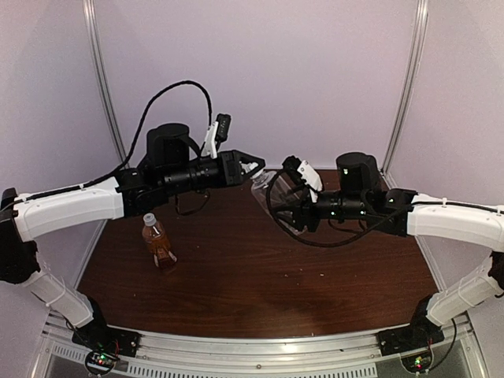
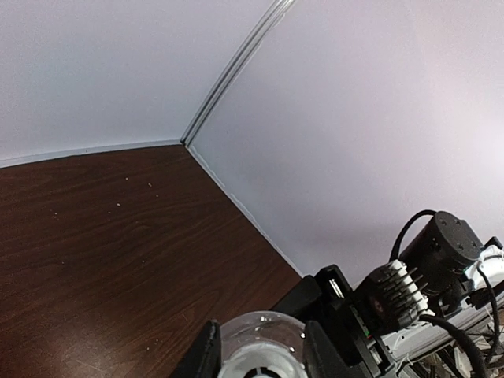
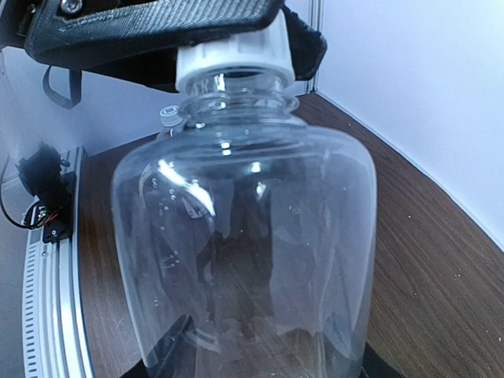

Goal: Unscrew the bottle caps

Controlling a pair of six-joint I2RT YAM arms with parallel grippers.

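Dark bench (image 1: 315, 268): right hand (image 1: 281, 190) grips clear bottle (image 3: 244, 252), left hand (image 1: 253, 166) pinches its cap (image 3: 235, 61); amber bottle (image 1: 160, 248) capped; 0 of 2 off.

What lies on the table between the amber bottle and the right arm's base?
Between the amber bottle and the right arm's base, only bare brown table with a few pale specks; the top view shows it.

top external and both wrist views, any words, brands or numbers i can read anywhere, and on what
No text can be read in any view.
amber bottle: any print on its label is too small to make out from the top view.
clear bottle: no print shows on the side seen by the right wrist camera.
white cap: no lettering shows.
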